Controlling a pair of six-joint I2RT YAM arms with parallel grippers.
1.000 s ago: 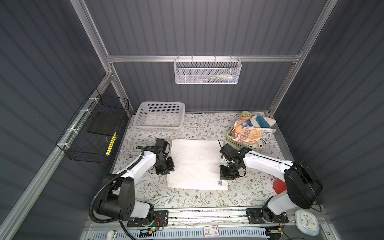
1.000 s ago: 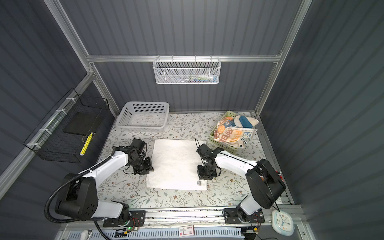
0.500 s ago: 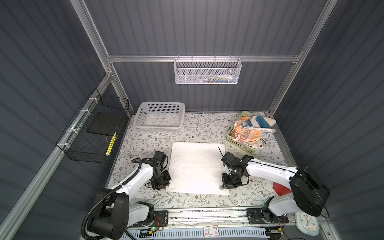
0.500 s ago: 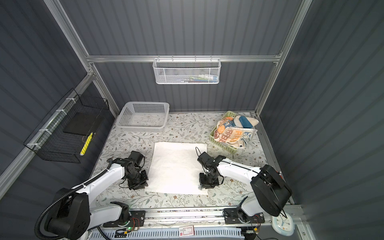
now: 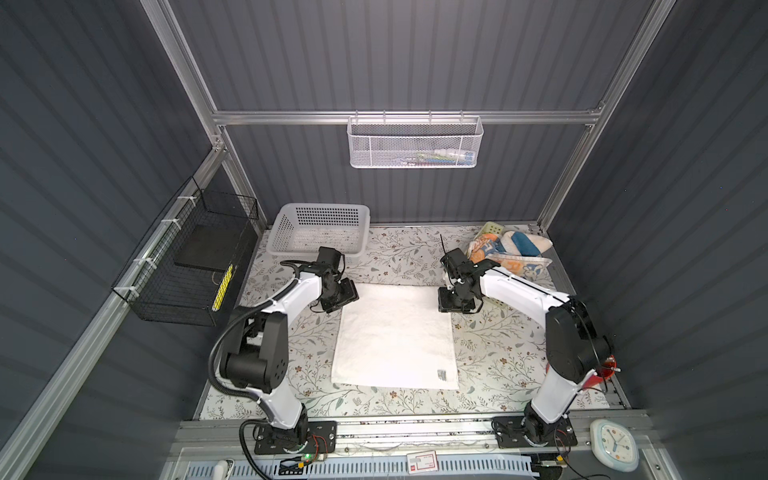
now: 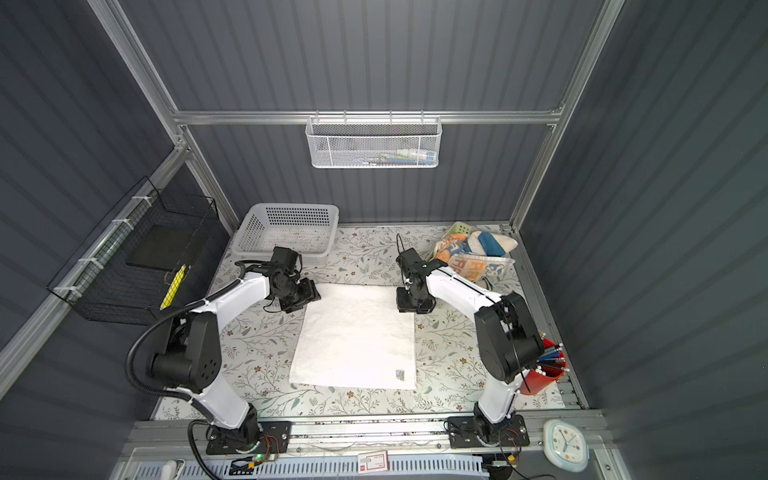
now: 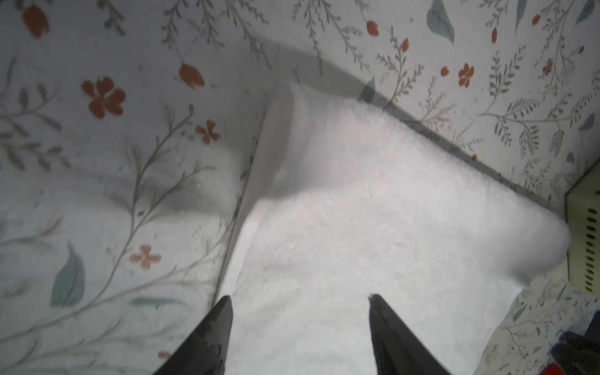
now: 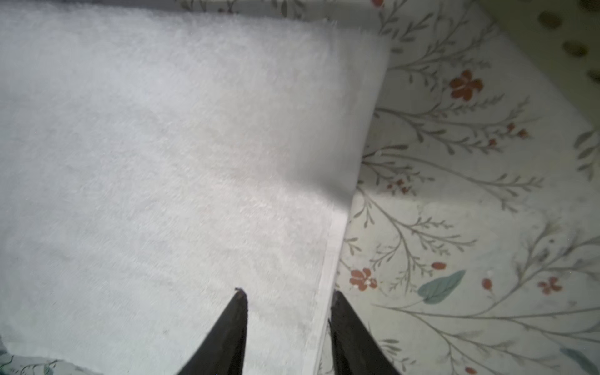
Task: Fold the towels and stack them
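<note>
Floral table point(image 5: 395, 253) all round, and we've got bare room on every side of the white towel point(image 5: 395, 336), lying flat mid-table. Left gripper point(image 5: 347, 297) is at its far left corner, right gripper point(image 5: 455, 305) at the far right. Only the wrist views show us the jaws: both pairs apart, each straddling a side edge, nothing clamped. Other towels point(image 5: 511, 253) are heaped back right. A top view shows a red pencil cup point(image 6: 544, 374).
</note>
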